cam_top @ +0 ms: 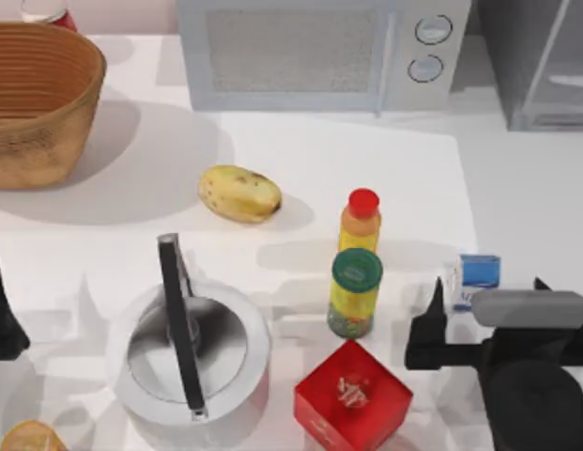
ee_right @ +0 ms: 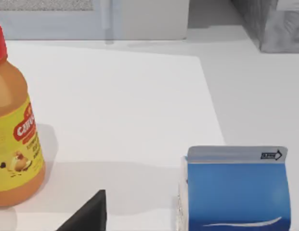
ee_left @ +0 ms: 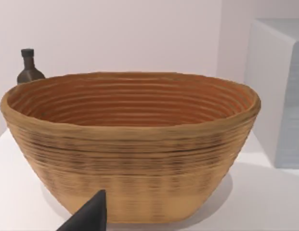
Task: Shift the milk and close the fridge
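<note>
A white counter (cam_top: 300, 160) is carrying a scatter of kitchen things, seen from above. The milk (cam_top: 479, 278), a small boxy carton with glossy blue panels and a pale folded top, is standing upright near the counter's right side, well apart from the fridge (cam_top: 540, 61), a grey box-shaped cabinet with a pale-framed door in the far right corner.

The right end effector (cam_top: 488, 293) is reaching in low from the right edge, its dark pointed fingers (cam_top: 436, 303) spread wide, one to each side of the carton, with the milk sitting between them; contact cannot be confirmed. In the right wrist view the carton (ee_right: 236, 190) is sitting close ahead.

Just left of the milk, a yellow plastic bottle (cam_top: 360, 223) with a red cap is standing behind a green-lidded jar (cam_top: 355, 293). A shiny red cube (cam_top: 353, 398) is lying near the front. A round metal kettle (cam_top: 190, 355) with a dark handle is sitting front left, and a lumpy yellow potato (cam_top: 239, 194) is lying mid-counter. A grey microwave (cam_top: 324, 52) with two round knobs is standing at the back.

The left end effector (cam_top: 2, 319) is parked at the left edge; whether it is open or closed cannot be told. Its wrist view is facing a ribbed woven basket (ee_left: 130, 144).
</note>
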Controlling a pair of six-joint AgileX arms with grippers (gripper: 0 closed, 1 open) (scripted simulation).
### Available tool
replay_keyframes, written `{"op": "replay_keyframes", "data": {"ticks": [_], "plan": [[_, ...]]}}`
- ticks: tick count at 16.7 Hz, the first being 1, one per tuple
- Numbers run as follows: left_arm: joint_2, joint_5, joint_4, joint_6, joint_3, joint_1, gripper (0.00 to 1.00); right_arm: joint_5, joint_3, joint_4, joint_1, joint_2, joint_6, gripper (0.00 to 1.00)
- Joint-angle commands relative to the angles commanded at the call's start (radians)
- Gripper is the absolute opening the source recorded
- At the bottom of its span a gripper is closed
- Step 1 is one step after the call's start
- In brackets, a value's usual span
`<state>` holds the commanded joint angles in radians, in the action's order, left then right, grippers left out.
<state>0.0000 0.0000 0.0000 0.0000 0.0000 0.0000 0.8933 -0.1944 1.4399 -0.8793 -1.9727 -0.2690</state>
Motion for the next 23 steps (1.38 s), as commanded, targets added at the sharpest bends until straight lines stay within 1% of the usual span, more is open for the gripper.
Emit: {"op": "replay_keyframes", "data": {"ticks": [4, 11, 15, 23], "plan": [[0.0, 0.0, 0.0, 0.0, 0.0, 0.0, 1.0, -0.013, -0.021, 0.007, 0.016, -0.022, 0.002, 1.0], [0.0, 0.0, 0.0, 0.0, 0.0, 0.0, 1.0, -0.127, -0.108, 0.039, 0.139, -0.098, 0.059, 1.0], [0.0, 0.0, 0.0, 0.0, 0.0, 0.0, 1.0, -0.129, -0.11, 0.039, 0.141, -0.099, 0.06, 1.0], [0.0, 0.0, 0.0, 0.0, 0.0, 0.0, 1.0, -0.129, -0.11, 0.039, 0.141, -0.099, 0.06, 0.4]]}}
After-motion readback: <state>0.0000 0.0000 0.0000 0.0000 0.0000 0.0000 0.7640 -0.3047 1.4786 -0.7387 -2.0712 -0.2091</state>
